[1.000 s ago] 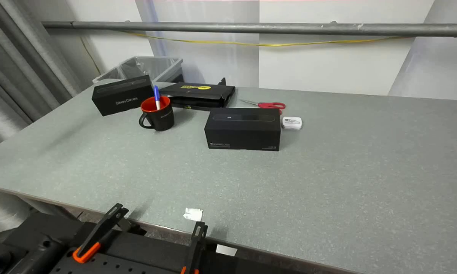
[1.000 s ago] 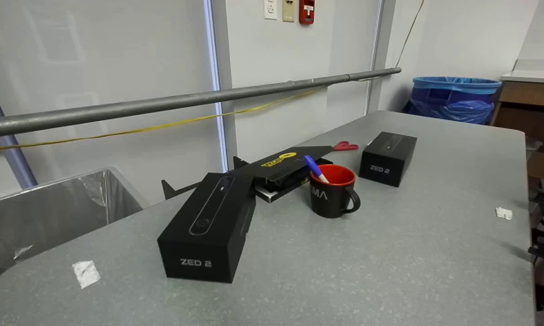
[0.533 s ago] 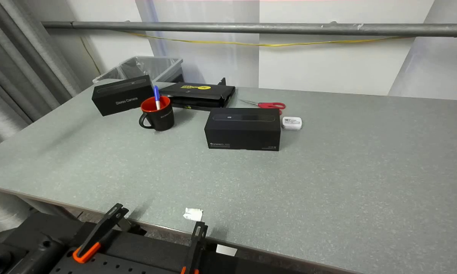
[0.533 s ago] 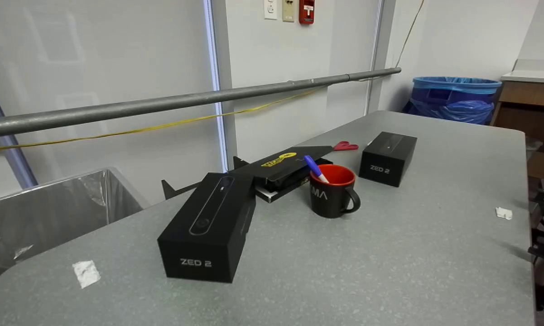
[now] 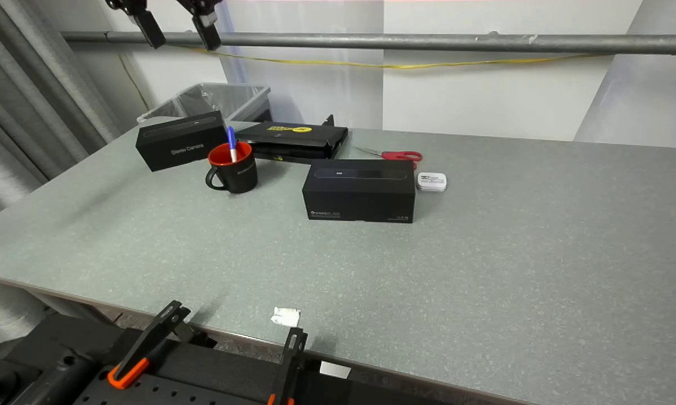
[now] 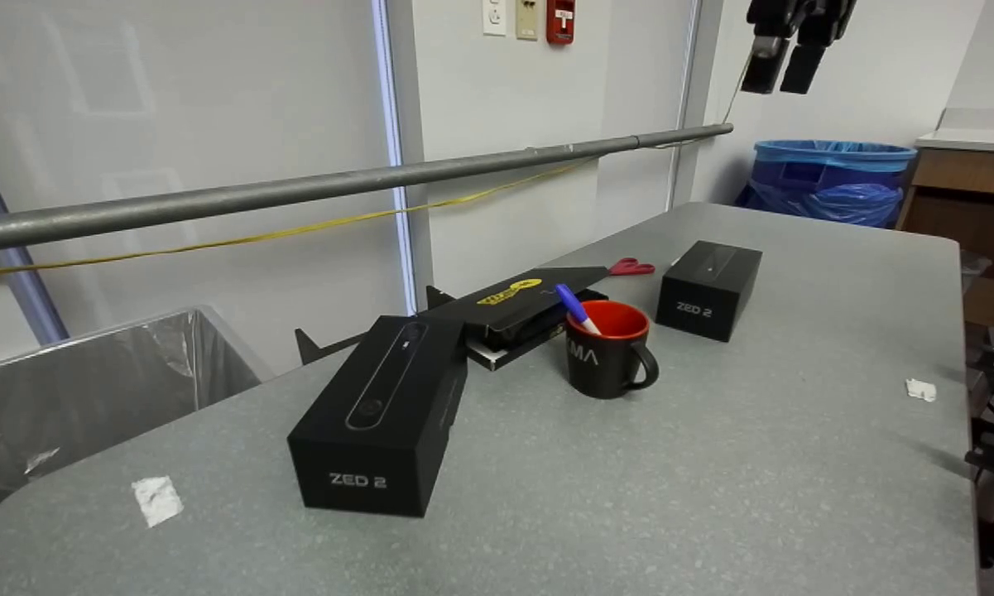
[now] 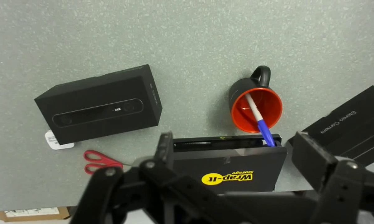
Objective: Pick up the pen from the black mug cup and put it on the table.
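The pen [image 5: 232, 145], blue-capped with a white barrel, leans in the black mug cup [image 5: 240, 177], its cap above the rim. In an exterior view the pen [image 6: 577, 311] tilts over the far rim of the mug [image 6: 596, 372]. The mug stands upright on the grey table [image 5: 512, 281]. My gripper [image 5: 184, 44] is open and empty, high above the table; it also shows at the top of an exterior view [image 6: 780, 79]. In the wrist view the fingers [image 7: 234, 140] are wide apart, with the pen [image 7: 261, 123] and mug [image 7: 239, 86] lying beyond them.
A black box [image 5: 359, 194] stands beside the mug, another black box [image 5: 181, 140] on its other side. A flat Wrap-It box [image 5: 292, 139] lies behind the mug. Red scissors [image 5: 402, 156] and a small white case [image 5: 431, 181] lie near the first box. A lined bin [image 6: 116, 397] stands off the table edge.
My gripper has come into view at the top of both exterior views; it was out of sight in the earlier frames. The mug, pen and boxes have not moved.
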